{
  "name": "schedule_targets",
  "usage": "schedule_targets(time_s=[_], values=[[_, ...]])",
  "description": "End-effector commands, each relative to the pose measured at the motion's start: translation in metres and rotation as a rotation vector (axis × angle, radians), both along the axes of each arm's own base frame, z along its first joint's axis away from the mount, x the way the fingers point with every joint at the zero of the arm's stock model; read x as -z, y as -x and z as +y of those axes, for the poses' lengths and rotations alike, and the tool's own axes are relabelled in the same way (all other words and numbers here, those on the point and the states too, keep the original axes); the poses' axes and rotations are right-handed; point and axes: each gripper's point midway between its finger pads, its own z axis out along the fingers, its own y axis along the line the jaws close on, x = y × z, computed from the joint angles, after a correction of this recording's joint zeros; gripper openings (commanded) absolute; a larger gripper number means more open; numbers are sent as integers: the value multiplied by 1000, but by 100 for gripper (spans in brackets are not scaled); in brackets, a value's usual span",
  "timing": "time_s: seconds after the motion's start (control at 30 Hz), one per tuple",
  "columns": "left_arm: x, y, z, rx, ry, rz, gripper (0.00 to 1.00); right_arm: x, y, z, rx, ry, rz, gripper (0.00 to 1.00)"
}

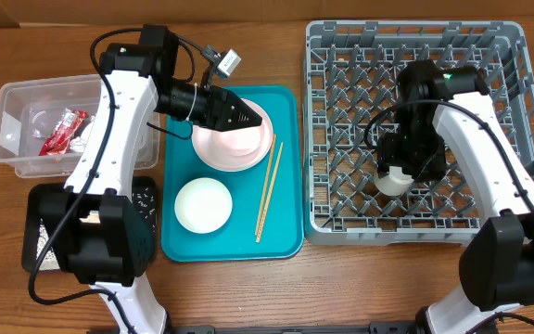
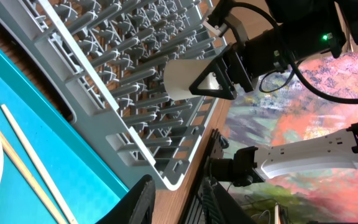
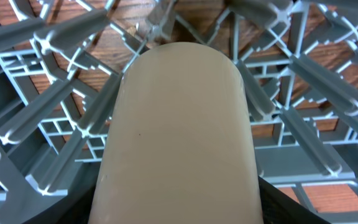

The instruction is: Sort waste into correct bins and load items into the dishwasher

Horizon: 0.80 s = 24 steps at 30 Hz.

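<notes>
The small white cup (image 3: 179, 130) lies lengthwise between my right jaws, over the square grey plastic dish rack (image 3: 48, 28). My right and left jaws are both part open.

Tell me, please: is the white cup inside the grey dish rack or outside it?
Inside. The white cup is within the walls of the grey dish rack, among its pegs, between the right gripper fingers.

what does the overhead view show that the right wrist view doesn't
Only overhead: a pink plate, a white bowl and chopsticks, plus the clear tub holding a red wrapper. Only right wrist: a close-up of the cup, its smooth side filling the view between the pegs. Both: the cup, the grey rack and the wooden table under it.
</notes>
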Motion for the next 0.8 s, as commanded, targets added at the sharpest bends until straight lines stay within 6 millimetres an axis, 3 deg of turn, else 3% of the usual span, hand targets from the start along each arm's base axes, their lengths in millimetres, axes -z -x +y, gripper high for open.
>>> schedule_targets(time_s=[0.0, 0.2, 0.43, 0.63, 0.77], values=[[6, 0, 0, -5, -9, 28, 29, 9, 4, -2, -3, 7, 16, 69], [6, 0, 0, -5, -8, 28, 29, 18, 10, -3, -4, 10, 35, 70], [6, 0, 0, -5, -8, 28, 32, 18, 9, -2, -3, 9, 31, 99], [6, 0, 0, -13, -10, 44, 35, 16, 6, -2, -15, 6, 20, 100], [8, -5, 6, -48, -22, 72, 34, -4, -11, 1, -13, -6, -45, 100]])
